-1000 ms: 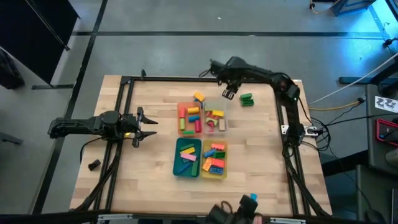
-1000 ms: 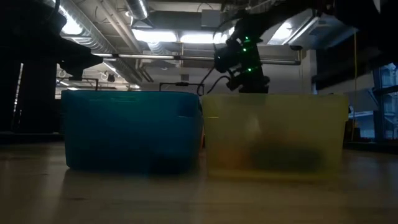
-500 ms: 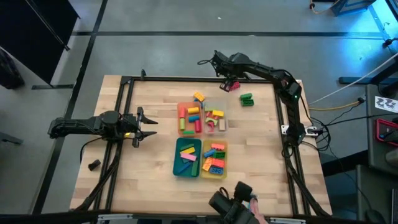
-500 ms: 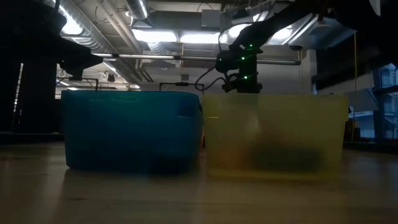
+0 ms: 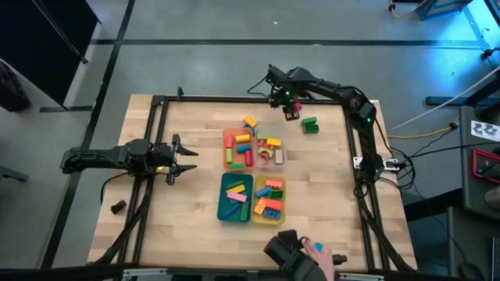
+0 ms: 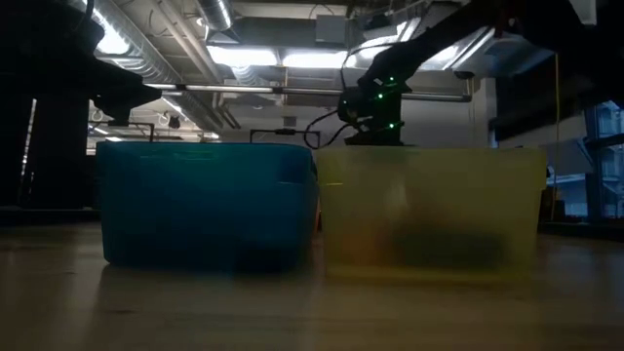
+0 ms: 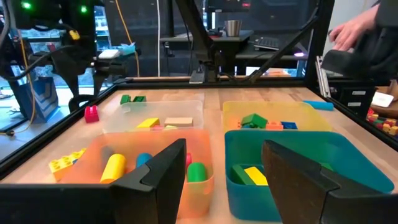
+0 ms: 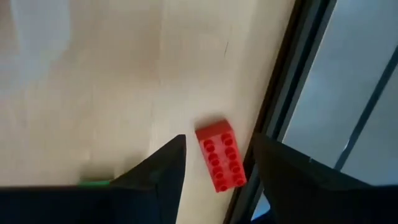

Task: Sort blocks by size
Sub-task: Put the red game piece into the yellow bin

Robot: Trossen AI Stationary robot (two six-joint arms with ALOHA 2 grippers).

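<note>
A red block [image 8: 222, 163] lies flat on the wood beside the table's dark far rail [image 8: 273, 118]; it also shows as red block [image 5: 293, 112]. My right gripper [image 8: 217, 140] hovers over it, pointing down, open, one finger on each side and touching nothing. A green block [image 5: 310, 124] and a yellow-orange block [image 5: 249, 122] lie loose on the table. Other blocks fill the orange tray [image 5: 227, 150], clear tray [image 5: 282, 150], teal tray [image 5: 223, 198] and yellow tray [image 5: 283, 201]. My left gripper [image 5: 176, 156] waits open at the table's left.
The dark frame rail runs close along the red block's far side. A person's hand [image 5: 311, 250] holding dark gear shows at the table's near edge. Bare wood lies left of the trays and right of the green block.
My right gripper has gone toward the table's far edge, has sunk a little and has rolled about its own axis, so that it now stands over the red block. The person's hand has shifted a little at the near edge.
</note>
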